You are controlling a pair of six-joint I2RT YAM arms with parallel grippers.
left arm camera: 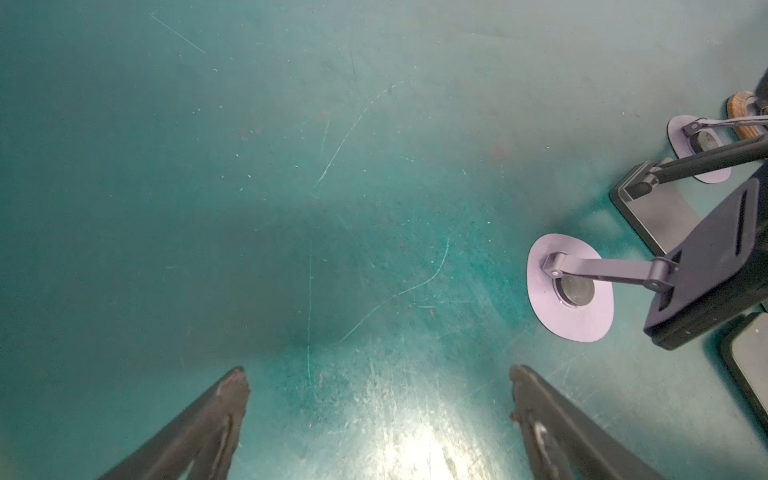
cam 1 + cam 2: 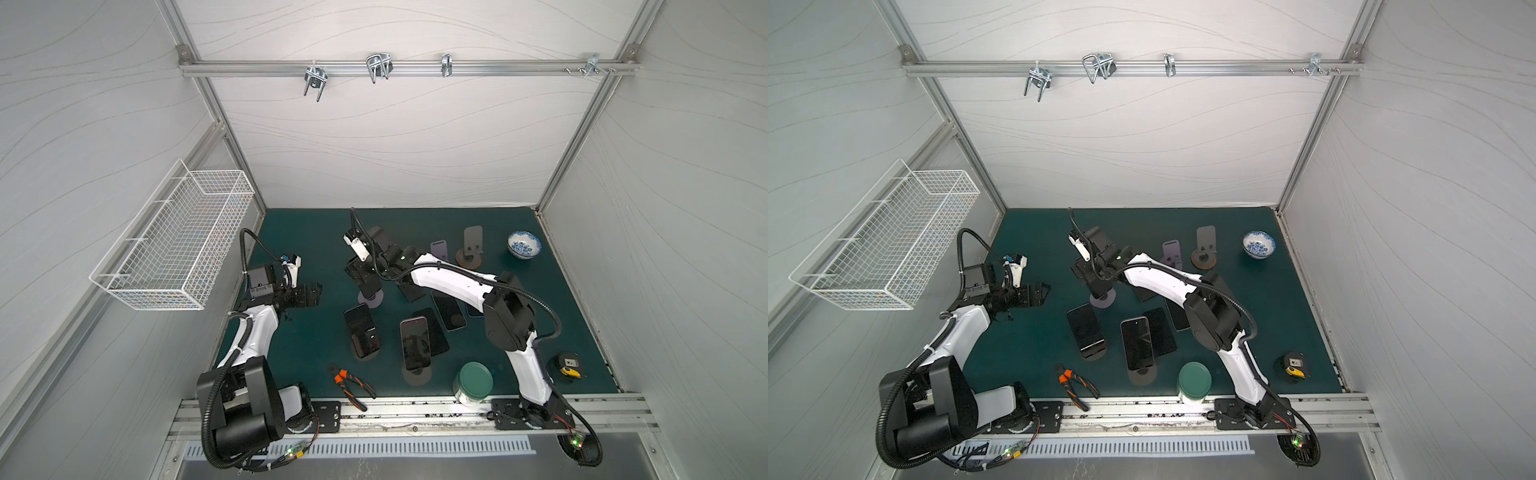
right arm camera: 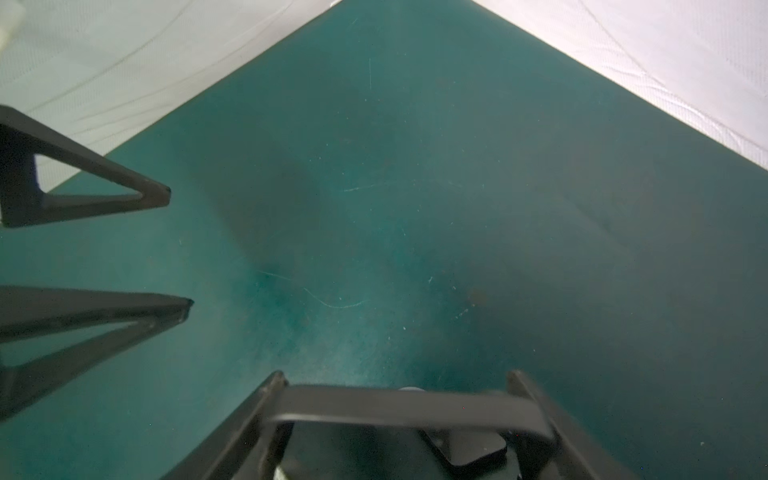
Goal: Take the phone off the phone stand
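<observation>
The phone (image 3: 399,405) leans on a phone stand with a lavender round base (image 2: 371,298) (image 1: 569,291) near the middle of the green mat. In the right wrist view its dark top edge spans the gap between my right gripper's fingers (image 3: 266,399), which press on both ends. In both top views my right gripper (image 2: 365,279) (image 2: 1095,279) reaches across the middle and covers the phone. My left gripper (image 2: 316,291) (image 1: 378,374) hovers over bare mat to the left of the stand, open and holding nothing.
Two more phones sit on stands (image 2: 361,330) (image 2: 414,343) nearer the front, and flat phones (image 2: 448,309) lie under the right arm. Two stands without phones (image 2: 471,245), a bowl (image 2: 523,244), pliers (image 2: 351,384), a green-lidded jar (image 2: 473,382) and a tape measure (image 2: 568,365) surround them.
</observation>
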